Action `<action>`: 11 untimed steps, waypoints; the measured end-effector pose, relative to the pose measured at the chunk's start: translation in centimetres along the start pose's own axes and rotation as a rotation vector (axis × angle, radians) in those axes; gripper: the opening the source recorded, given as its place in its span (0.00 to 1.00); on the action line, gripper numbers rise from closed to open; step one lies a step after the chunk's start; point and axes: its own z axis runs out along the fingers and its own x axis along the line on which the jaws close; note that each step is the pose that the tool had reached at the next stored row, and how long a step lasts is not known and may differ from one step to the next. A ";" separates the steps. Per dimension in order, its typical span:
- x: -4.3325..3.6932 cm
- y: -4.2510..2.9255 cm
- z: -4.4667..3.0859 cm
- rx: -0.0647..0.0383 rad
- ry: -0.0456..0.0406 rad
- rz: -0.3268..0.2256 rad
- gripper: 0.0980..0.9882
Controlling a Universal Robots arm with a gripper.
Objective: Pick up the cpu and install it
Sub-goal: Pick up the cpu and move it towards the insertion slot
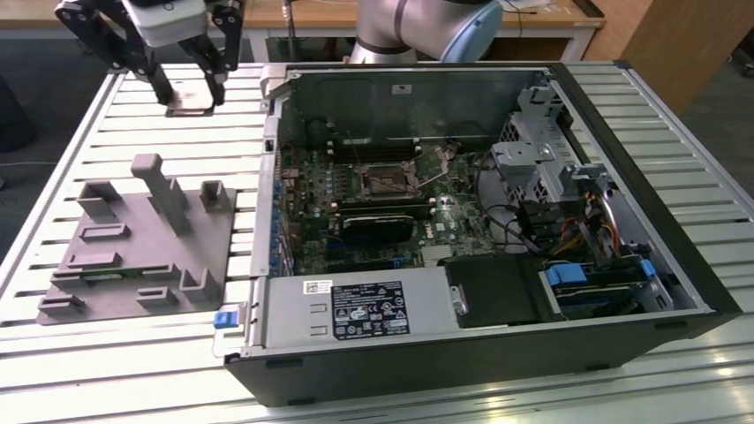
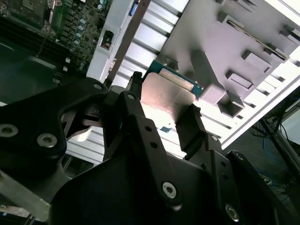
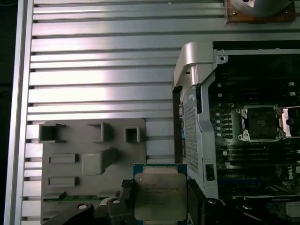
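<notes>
My gripper (image 1: 191, 99) hangs above the slatted table at the exterior view's far left, behind the grey tray (image 1: 141, 238). It is shut on the cpu (image 1: 192, 109), a small flat square chip with a silver-grey top. In both wrist views the cpu (image 3: 159, 197) (image 2: 166, 98) sits level between two black fingers (image 3: 125, 193) that press on opposite edges. The silver socket frame (image 1: 383, 182) (image 3: 260, 123) lies open on the motherboard inside the case, to the exterior view's right of the gripper and lower.
The open computer case (image 1: 471, 221) fills the exterior view's right, with its metal wall (image 3: 197, 93) between gripper and motherboard. Drive cage (image 1: 542, 150), cables and power supply (image 1: 353, 309) crowd the inside. The tray has upright posts (image 1: 159, 190) and a green memory stick (image 1: 112, 276).
</notes>
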 end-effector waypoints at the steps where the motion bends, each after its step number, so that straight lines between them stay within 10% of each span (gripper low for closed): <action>1: -0.23 0.01 0.00 0.000 0.0000 0.000 0.50; 11: -2.27 0.10 -0.01 0.000 0.0000 0.000 0.50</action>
